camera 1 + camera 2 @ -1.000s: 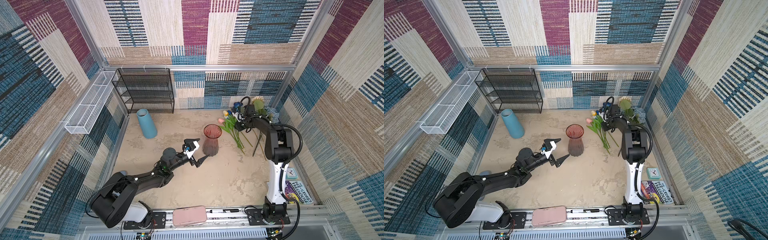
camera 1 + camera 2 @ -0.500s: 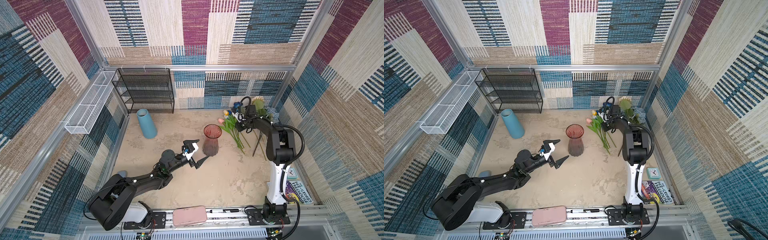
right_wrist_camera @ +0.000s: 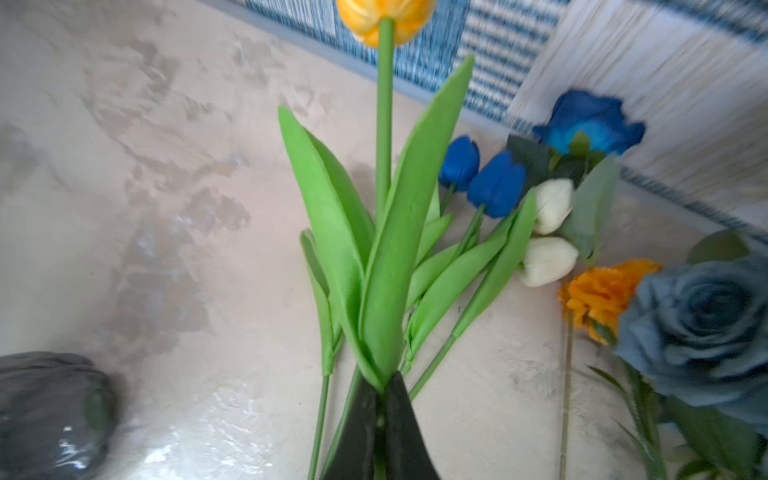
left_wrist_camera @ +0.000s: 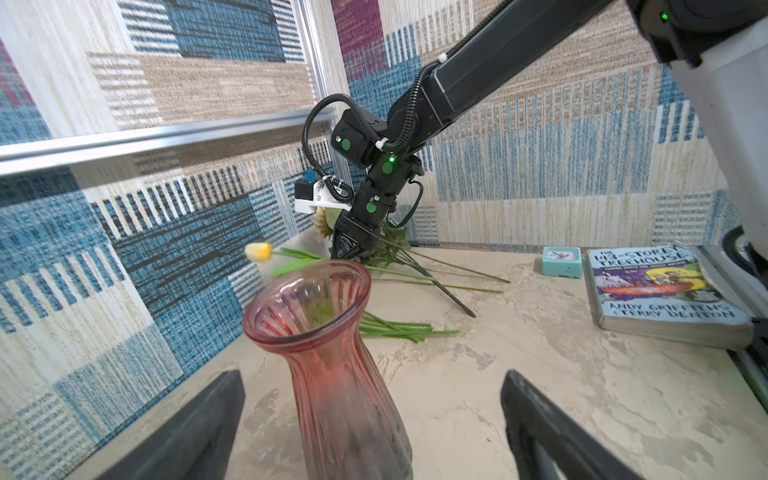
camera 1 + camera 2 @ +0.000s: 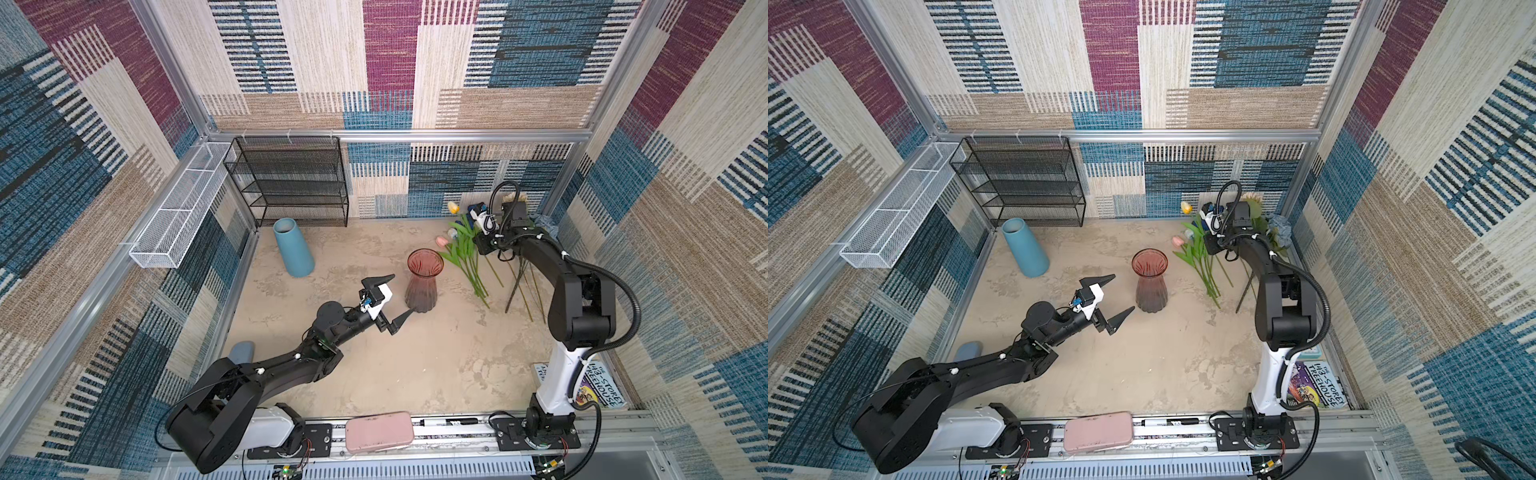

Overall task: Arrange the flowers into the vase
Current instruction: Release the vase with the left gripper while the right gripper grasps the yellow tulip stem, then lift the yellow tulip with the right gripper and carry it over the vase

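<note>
The pink glass vase (image 5: 423, 282) (image 5: 1150, 282) (image 4: 328, 353) stands upright mid-table. My left gripper (image 5: 399, 297) (image 5: 1122, 293) (image 4: 370, 415) is open just to its left, its fingers wide apart and one tip close to the vase base. The flowers (image 5: 469, 266) lie in a pile at the back right. My right gripper (image 3: 384, 382) (image 4: 347, 249) is shut on the yellow tulip (image 3: 384, 16) (image 5: 454, 207) low on its stem, the bloom raised. Blue tulips (image 3: 494, 183), white tulips (image 3: 548, 232), a blue rose (image 3: 590, 124), an orange pompom (image 3: 602, 291) and a dusty-blue rose (image 3: 702, 324) lie beside it.
A blue vase (image 5: 293, 249) stands at the back left before a black mesh shelf (image 5: 291, 183). A white wire basket (image 5: 178, 216) hangs on the left wall. A book (image 4: 660, 291) and a teal clock (image 4: 561, 261) sit at the right edge, a pink case (image 5: 380, 430) on the front rail.
My right gripper has closed on the yellow tulip's stem, and the bloom has risen toward the back wall. The left arm has barely moved.
</note>
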Controlling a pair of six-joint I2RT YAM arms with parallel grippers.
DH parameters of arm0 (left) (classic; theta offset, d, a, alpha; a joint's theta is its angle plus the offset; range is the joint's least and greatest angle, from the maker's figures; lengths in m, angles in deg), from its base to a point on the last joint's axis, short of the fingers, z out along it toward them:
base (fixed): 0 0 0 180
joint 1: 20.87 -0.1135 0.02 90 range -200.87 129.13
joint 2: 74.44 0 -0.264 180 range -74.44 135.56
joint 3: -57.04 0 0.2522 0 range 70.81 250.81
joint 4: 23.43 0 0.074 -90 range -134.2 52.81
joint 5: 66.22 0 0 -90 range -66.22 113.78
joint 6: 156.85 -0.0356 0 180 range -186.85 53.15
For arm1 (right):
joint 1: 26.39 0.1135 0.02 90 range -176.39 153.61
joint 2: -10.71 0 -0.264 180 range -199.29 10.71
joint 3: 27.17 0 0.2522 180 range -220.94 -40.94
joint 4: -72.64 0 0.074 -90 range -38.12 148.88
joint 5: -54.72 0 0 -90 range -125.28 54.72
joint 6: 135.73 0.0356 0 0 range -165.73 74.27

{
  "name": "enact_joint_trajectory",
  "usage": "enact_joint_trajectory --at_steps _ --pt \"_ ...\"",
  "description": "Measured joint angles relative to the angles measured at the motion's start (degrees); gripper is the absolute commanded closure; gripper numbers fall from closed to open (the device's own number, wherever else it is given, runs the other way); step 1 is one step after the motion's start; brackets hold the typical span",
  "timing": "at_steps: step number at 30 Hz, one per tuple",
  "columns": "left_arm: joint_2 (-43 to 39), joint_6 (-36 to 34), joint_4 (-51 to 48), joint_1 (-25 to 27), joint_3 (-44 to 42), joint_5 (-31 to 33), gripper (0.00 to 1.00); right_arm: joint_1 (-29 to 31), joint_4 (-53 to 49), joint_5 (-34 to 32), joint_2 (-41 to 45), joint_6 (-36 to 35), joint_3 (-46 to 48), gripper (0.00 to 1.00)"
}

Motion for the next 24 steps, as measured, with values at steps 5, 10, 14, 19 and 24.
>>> enact_joint_trajectory --at_steps 5,10,14,19,24 --pt "-2.86 0.35 1.55 0.0 0.31 1.38 0.01 0.17 3.67 4.94 10.05 6.58 4.48 0.96" --pt "-2.91 2.54 5.01 0.0 -0.44 2.69 0.01 2.56 14.43 12.55 20.9 15.19 10.45 0.95" --pt "-2.8 4.66 7.13 0.0 -2.16 3.52 0.01 7.85 28.04 18.56 27.19 23.02 15.37 0.95" --pt "-4.52 6.05 7.61 0.0 -4.26 4.59 0.01 12.07 45.79 21.38 29.62 32.74 18.34 0.95" --pt "-6.08 6.03 6.47 0.0 -4.79 5.81 0.01 16.31 60.35 21.92 28.72 39.08 21.0 0.95"
